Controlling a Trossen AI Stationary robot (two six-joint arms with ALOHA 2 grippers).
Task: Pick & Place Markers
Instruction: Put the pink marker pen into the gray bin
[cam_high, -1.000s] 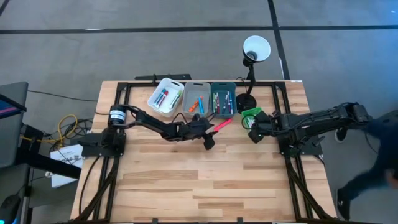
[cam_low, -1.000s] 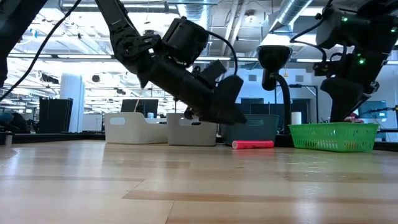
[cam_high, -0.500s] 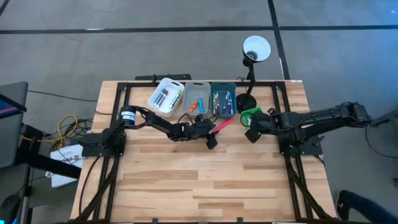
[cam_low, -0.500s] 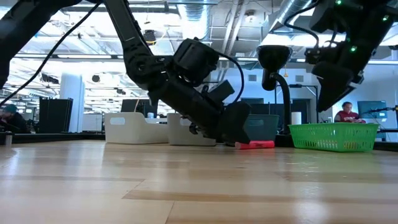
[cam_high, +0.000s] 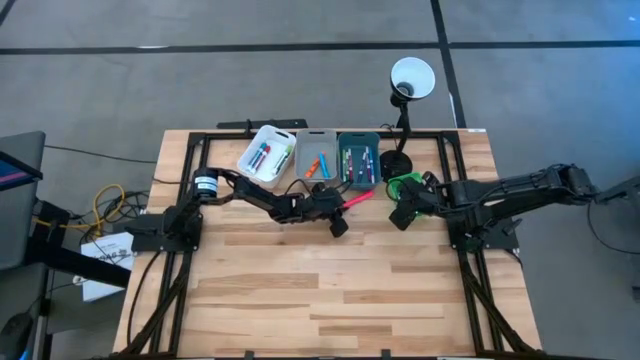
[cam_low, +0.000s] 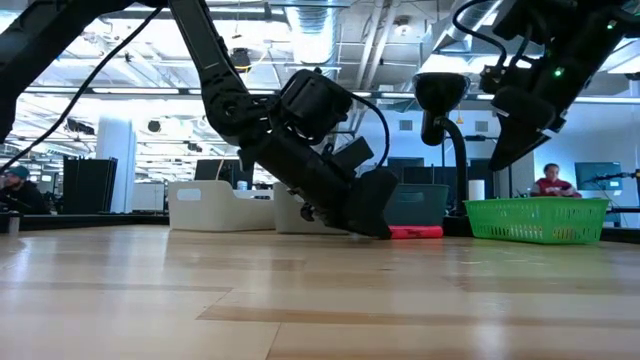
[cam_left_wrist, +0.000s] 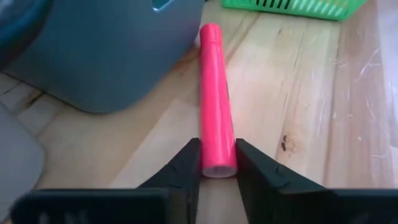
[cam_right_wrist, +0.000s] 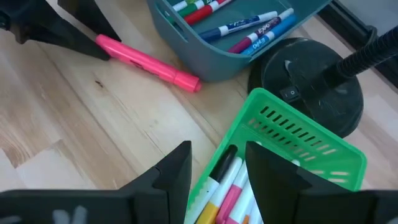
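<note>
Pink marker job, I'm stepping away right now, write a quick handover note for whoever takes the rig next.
Left gripper: down at the table, fingers on both sides of the pink marker; whether they grip it yet cannot be told.
Right gripper: open, above the green basket, holding nothing.
Markers already lie in the white bin, grey bin, teal bin and the green basket.
Left to do: lift the pink marker from beside the teal bin and place it in a bin.

My left gripper sits low at the counter, fingers spread narrowly apart, arm stretched toward centre; my right gripper hangs raised, fingers parted, arm reaching inward.
</note>
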